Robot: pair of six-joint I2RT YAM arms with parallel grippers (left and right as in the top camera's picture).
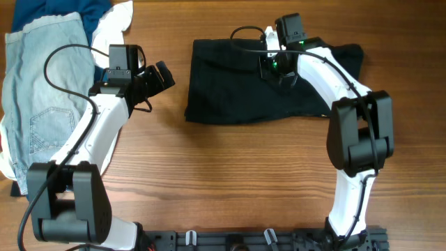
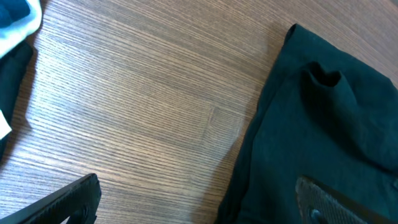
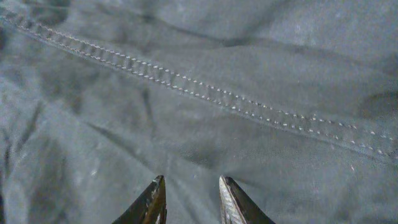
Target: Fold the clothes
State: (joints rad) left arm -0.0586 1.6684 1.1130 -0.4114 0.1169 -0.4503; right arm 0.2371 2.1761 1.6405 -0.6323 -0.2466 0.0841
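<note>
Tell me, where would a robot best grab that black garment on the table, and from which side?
Probably the black garment is best pinched at a corner of its left edge, coming in low from the left. It lies flat, so only its edges offer something to grip. The open left gripper is also right beside that edge, over the table.

We see the clothes (image 3: 93, 137) filling the whole frame: dark, soft fabric with shallow wrinkles, crossed by a line of pale stitching (image 3: 205, 91) that runs from the far left corner down toward the right edge. At the near edge our right gripper (image 3: 191, 190) shows two dark, pointed fingertips (image 3: 152, 202) parted by a narrow gap, with flat cloth visible between them and nothing pinched. We cannot tell whether the tips touch the fabric.
</note>
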